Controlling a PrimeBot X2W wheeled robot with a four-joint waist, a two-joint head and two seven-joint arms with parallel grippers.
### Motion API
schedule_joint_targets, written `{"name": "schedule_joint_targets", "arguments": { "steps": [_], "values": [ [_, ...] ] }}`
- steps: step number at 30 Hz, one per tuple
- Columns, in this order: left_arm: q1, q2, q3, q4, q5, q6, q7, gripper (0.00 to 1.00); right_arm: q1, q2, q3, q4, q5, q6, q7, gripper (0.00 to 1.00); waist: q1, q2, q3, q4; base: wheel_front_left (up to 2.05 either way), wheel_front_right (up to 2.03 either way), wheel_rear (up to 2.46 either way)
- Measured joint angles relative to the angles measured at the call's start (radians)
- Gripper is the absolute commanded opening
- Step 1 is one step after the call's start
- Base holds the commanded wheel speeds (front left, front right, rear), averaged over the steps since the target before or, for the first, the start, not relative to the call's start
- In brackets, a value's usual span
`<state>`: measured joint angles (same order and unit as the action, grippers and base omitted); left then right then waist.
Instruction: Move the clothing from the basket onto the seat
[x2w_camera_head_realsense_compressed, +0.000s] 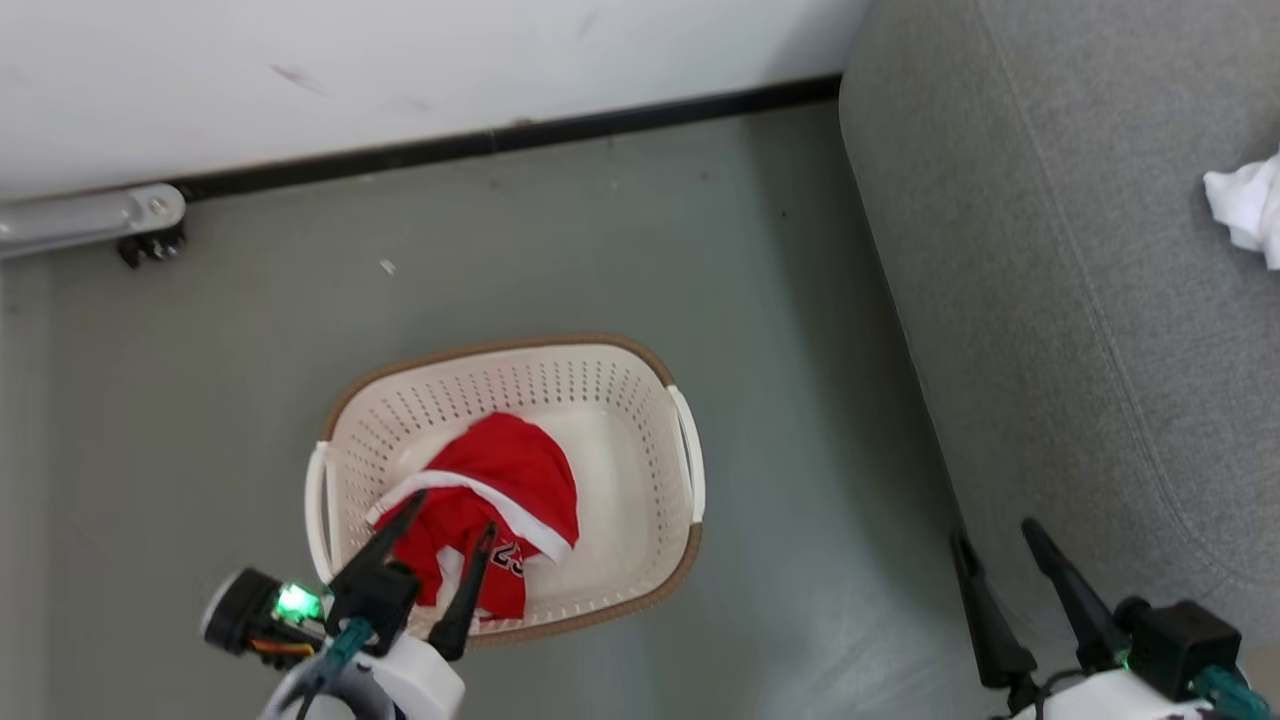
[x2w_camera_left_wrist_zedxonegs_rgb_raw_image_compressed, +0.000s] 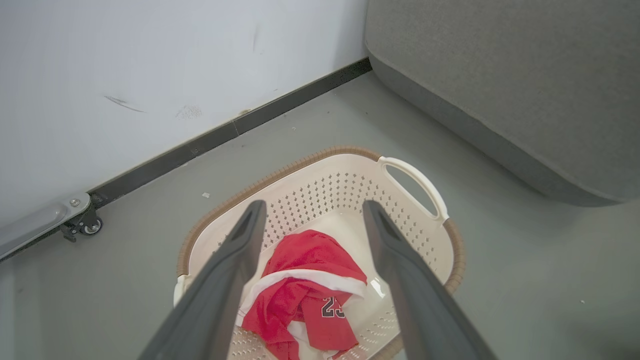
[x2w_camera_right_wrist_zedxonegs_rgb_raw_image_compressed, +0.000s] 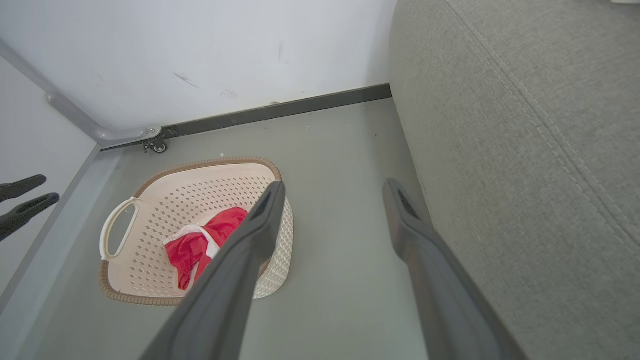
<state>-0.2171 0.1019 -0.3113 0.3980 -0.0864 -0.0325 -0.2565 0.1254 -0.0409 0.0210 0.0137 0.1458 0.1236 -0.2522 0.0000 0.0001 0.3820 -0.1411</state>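
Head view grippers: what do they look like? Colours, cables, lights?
Left gripper: two long, dark, tapering fingers on a black block, a white wrist shell, and a round black module with a lit green light. A teal cable and orange wires run beside it. Right gripper: same dark fingers, black block and white shell, with a teal cable, a faint green glow and a thin black cable.

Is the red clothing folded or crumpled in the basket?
Crumpled: the red clothing lies bunched in a heap inside the basket, white trim twisted across it.
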Motion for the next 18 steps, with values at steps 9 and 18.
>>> {"name": "schedule_joint_targets", "arguments": {
  "steps": [9,18],
  "values": [
    [-0.154,0.079,-0.07,0.11,0.106,-0.045,0.0,1.0,-0.07,0.002,0.026,-0.021,0.004,0.0,0.0,1.0,0.0,0.0,0.108,-0.033,0.0,0.0,0.0],
    [-0.311,0.101,-0.12,0.218,0.158,-0.068,0.026,1.0,-0.137,0.003,0.069,-0.052,0.057,0.0,0.0,1.0,0.0,0.0,0.217,-0.073,0.0,0.0,0.0]
  ]
}}
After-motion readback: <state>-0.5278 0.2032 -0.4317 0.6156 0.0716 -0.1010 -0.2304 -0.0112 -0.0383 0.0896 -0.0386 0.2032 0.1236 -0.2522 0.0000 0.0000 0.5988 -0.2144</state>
